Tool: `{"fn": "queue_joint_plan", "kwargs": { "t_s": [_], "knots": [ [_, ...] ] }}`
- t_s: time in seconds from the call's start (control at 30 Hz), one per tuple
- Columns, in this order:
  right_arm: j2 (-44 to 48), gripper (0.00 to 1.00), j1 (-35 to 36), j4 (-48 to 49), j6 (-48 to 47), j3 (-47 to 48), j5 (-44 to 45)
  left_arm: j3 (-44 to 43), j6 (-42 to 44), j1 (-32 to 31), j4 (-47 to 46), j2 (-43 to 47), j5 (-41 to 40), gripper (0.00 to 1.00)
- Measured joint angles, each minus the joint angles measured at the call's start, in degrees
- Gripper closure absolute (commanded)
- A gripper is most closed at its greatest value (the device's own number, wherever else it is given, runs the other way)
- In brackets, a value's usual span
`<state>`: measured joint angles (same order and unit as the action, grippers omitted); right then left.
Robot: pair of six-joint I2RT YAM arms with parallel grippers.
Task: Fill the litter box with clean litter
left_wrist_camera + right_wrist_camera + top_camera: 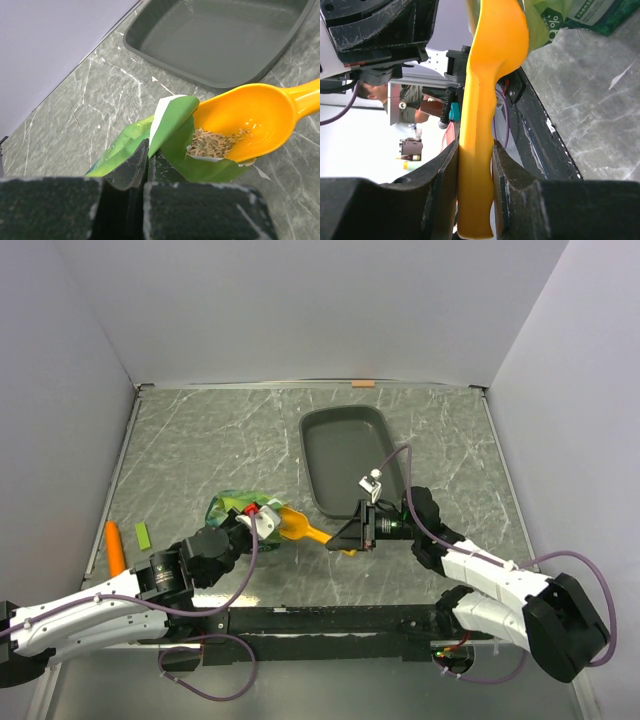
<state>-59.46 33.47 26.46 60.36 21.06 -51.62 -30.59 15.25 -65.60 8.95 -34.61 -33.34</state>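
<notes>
The dark grey litter box [348,460] lies at the back centre-right of the table, and its floor shows bare in the left wrist view [220,40]. My left gripper [262,520] is shut on the edge of the green bag [235,508], pinching it between the fingers [131,167]. My right gripper [345,538] is shut on the handle of the orange scoop [485,100]. The scoop's bowl [250,115] sits at the open mouth of the bag [175,140]. A little beige clean litter [215,142] lies in the bowl. The scoop is just in front of the box's near edge.
An orange stick-like object [115,547] and a small green piece [142,535] lie at the left edge of the table. White walls close in the left, back and right sides. A strip of tape [362,384] sits on the back edge.
</notes>
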Motion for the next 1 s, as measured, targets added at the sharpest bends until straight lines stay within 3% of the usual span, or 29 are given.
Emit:
{"fn": "queue_joint_plan", "kwargs": {
  "t_s": [0.43,1.0],
  "knots": [
    [8.2,1.00,-3.8,-12.6,-4.7,0.0,-0.1,0.2,0.0,-0.1,-0.6,1.0,-1.1,0.99],
    [17.7,1.00,-5.5,-21.2,-0.8,0.0,2.8,0.2,-0.1,-0.2,-2.8,-2.5,-6.4,0.99]
  ]
}}
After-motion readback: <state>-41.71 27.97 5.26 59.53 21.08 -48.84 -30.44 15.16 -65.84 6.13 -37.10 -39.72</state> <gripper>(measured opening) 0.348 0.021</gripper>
